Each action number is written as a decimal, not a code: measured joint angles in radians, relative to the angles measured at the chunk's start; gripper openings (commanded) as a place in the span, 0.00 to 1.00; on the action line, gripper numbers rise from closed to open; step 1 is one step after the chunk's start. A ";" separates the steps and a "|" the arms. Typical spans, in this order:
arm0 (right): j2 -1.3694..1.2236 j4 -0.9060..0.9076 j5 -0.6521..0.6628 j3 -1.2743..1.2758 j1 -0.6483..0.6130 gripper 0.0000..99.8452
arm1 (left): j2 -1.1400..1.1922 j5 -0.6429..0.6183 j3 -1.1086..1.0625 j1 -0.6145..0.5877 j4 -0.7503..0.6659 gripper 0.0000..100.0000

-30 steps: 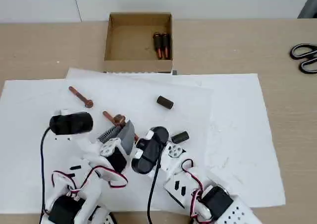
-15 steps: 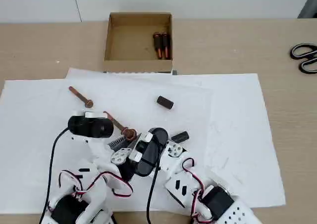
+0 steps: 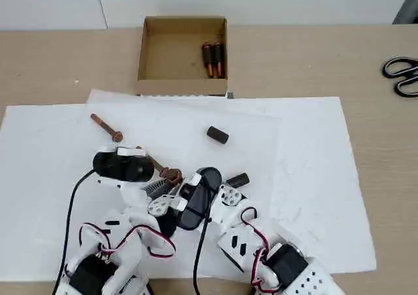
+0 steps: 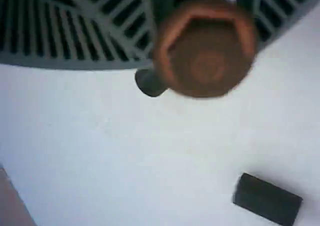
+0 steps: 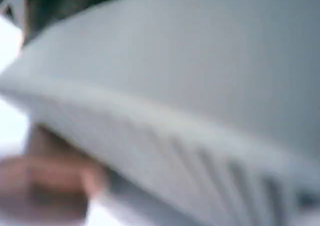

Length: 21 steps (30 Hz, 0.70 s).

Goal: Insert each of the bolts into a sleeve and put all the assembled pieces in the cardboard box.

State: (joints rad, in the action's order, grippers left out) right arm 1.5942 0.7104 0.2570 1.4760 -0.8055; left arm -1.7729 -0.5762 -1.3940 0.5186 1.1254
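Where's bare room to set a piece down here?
Free: paper right of the two sleeves, out to its edge; left half of the cardboard box. Crowded: front centre, around the left gripper and its bolt, beside the right arm.

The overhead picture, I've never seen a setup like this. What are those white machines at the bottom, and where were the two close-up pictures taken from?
Those are two small white robot arms side by side, each ending in a gripper and carrying a camera on its wrist. The overhead picture comes from a fixed camera above the table, the close-ups from the wrist cameras. On the white paper sheets lie a loose copper-coloured bolt and two short black sleeves. The open cardboard box holds two assembled pieces. The left gripper holds a second copper-coloured bolt, seen head-on in its wrist view. The right wrist view is too blurred to read.
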 measured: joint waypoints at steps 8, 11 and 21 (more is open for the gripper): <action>0.002 0.000 0.000 -0.015 0.009 0.00 | 0.011 0.006 -0.006 -0.034 0.005 0.22; 0.002 0.000 0.000 -0.015 0.011 0.00 | 0.012 0.043 0.015 -0.069 0.005 0.22; 0.002 -0.006 0.000 0.014 0.005 0.00 | 0.005 0.061 0.147 -0.106 0.005 0.07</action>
State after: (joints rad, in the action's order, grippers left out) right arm 1.5957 0.7043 0.2570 1.4899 -0.8009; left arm -1.7683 -0.5148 -1.2467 0.4127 1.1301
